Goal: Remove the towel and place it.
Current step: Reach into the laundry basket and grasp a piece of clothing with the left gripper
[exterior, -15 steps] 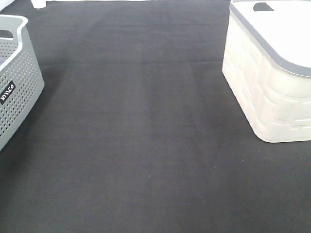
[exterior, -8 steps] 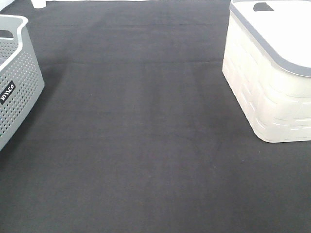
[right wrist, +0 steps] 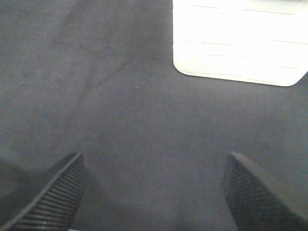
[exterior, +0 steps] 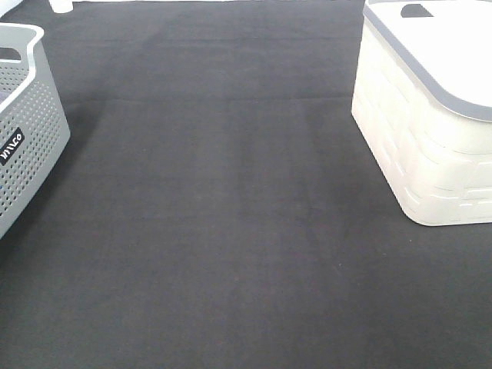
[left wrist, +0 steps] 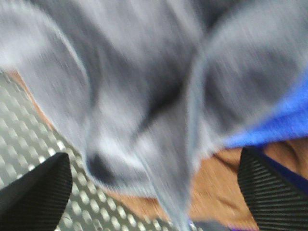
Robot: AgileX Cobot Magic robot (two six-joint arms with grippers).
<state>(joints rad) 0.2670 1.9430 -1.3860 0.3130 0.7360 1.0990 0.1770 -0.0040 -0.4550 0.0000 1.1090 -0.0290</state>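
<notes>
**Grey towel heaped before the open left hand**

The towel (left wrist: 144, 86), slate-grey and bunched in soft folds, fills the left wrist camera's picture (blurred, so neither hem nor tag can be made out). It lies just in front of the left hand (left wrist: 153, 159), whose two ribbed black fingers (left wrist: 33, 192) stand wide apart on either side of a hanging fold, not pinched on it. Beneath the cloth show perforated grey plastic (left wrist: 24, 134), a patch of orange-brown (left wrist: 221, 192) and a strip of bright blue fabric (left wrist: 284, 120) at the towel's edge. Whether the towel rests on these or hangs above them cannot be told.

From the high camera, the black-covered tabletop (exterior: 231, 215) carries a grey perforated basket (exterior: 31, 138) at 9 o'clock, cut by the frame's edge. A cream bin (exterior: 415, 146) with a grey-rimmed lid (exterior: 446, 46) stands at 2 o'clock, well apart from the basket. The right hand (right wrist: 153, 163), seen by its own camera, hangs over the black covering with its fingers (right wrist: 53, 192) spread and nothing between them, near the cream bin
</notes>
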